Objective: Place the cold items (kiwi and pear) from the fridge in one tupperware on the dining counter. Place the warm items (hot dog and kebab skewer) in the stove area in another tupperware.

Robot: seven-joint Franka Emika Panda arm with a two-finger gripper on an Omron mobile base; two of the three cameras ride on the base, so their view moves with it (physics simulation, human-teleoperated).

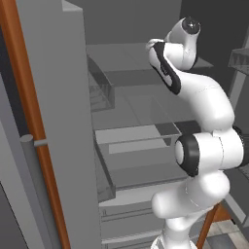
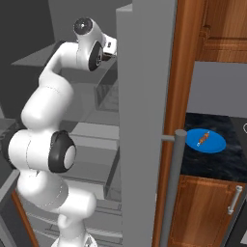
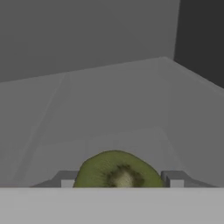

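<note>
Kiwi sits between the fingers — (cut face showing).

Illumination is flat and diffuse, with no single visible source. The fridge interior renders in dim, low-contrast grey; its shelves are separated by soft tonal steps, not by hard shadows. The white arm carries smooth shading and faint highlights without glare. The wooden cabinet and blue plate appear brighter and more saturated. In the hand view the kiwi is slightly soft-edged. No edge distortion is evident.
</note>
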